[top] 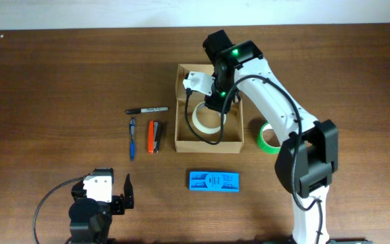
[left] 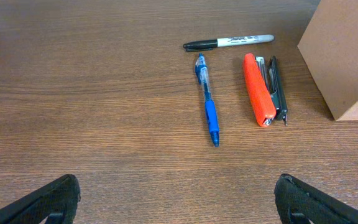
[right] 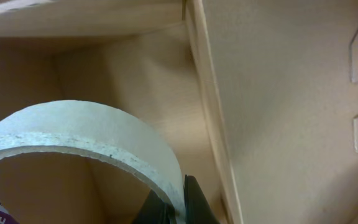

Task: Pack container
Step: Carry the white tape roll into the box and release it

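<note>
The box looks light and stiff; right end effector clenches a rigid tape roll by its wall inside; left end effector released.

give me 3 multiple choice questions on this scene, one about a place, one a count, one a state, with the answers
1. Where does the green tape roll lie?
A. on the table, just outside the container
B. inside the container
C. on the floor

2. How many writing tools lie on the table?
A. one
B. two
C. four

3. What is the right gripper doing?
A. standing open above the table
B. shut on the white tape roll, inside the container
C. shut on nothing

Answers:
1. A: the overhead view shows it on the wood next to the box's side wall.
2. B: only the black marker and the blue pen are there.
3. B: the wrist view shows the fingertips pinching the roll's rim, with cardboard walls around.
</note>
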`<move>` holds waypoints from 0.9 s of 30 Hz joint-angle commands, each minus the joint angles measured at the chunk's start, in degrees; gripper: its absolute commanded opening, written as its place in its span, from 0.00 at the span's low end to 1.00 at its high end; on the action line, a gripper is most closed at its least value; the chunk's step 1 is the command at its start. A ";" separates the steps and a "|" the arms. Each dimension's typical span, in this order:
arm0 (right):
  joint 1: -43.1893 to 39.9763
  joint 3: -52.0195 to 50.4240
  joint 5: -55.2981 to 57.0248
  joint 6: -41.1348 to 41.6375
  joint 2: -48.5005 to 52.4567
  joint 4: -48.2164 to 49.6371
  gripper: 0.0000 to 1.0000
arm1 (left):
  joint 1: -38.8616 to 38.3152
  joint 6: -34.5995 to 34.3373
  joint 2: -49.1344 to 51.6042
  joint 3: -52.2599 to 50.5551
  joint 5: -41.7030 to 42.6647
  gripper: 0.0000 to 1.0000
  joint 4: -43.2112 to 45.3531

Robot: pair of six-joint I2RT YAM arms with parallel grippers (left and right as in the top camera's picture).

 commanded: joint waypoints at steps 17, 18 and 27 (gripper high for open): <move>2.43 -0.57 2.43 -0.57 6.29 2.40 0.04 | 0.37 1.27 -0.48 -0.42 0.26 1.00 -0.02; 2.43 -0.57 2.45 -0.57 6.64 2.23 0.04 | 0.37 1.27 -0.48 -0.42 0.26 1.00 -0.02; 2.43 -0.68 2.45 -0.59 7.02 2.03 0.04 | 0.37 1.27 -0.48 -0.42 0.26 1.00 -0.02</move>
